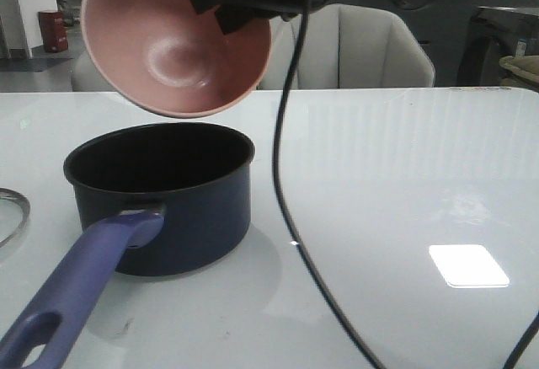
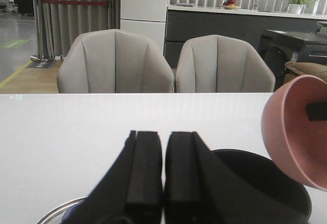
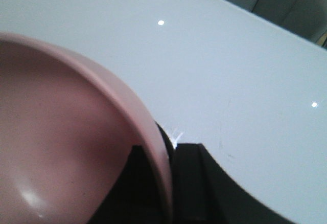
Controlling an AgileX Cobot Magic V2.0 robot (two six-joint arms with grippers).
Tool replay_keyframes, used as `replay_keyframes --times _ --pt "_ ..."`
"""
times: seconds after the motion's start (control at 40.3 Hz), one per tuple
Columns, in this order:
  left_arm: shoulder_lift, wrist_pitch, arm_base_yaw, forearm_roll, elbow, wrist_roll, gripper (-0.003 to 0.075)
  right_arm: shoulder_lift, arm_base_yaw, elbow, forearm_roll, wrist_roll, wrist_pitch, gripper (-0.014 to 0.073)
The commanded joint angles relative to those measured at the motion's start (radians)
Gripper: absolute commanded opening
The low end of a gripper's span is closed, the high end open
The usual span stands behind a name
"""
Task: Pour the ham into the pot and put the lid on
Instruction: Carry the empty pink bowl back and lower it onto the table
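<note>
The dark navy pot [image 1: 164,200] stands on the white table [image 1: 404,184], its purple-blue handle [image 1: 80,289] pointing toward the camera. It also shows in the left wrist view [image 2: 265,183]. My right gripper [image 1: 232,2] is shut on the rim of the pink bowl [image 1: 173,45] and holds it tipped on its side right above the pot, mouth facing the camera. No ham shows in the bowl; the pot's inside is dark and no pieces can be made out. In the right wrist view the fingers [image 3: 191,183] clamp the bowl's rim [image 3: 138,116]. My left gripper [image 2: 163,147] is shut and empty, above the lid's metal rim [image 2: 59,211]. The lid's edge [image 1: 13,213] lies at the far left.
A black cable [image 1: 290,217] hangs from the right arm down across the table in front. Two grey chairs [image 2: 115,63] stand behind the table's far edge. A bright light reflection [image 1: 467,265] lies on the right of the table.
</note>
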Motion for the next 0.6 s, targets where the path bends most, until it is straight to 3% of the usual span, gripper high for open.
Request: replay_keyframes --times 0.0,0.149,0.372,0.571 --pt "0.007 -0.075 -0.008 -0.001 -0.028 -0.001 0.0114 -0.064 -0.059 -0.026 0.028 -0.007 0.071 0.0138" --pt "0.007 -0.075 -0.008 -0.001 -0.028 -0.001 0.0114 -0.087 -0.141 -0.026 0.028 0.004 0.211 0.0138" --pt "0.007 -0.075 -0.008 -0.001 -0.028 -0.001 0.0114 -0.120 -0.251 -0.026 0.000 0.024 0.286 0.0138" --pt "0.007 -0.075 -0.008 -0.001 -0.028 -0.001 0.0114 -0.121 -0.375 -0.026 -0.075 0.134 0.400 0.0138"
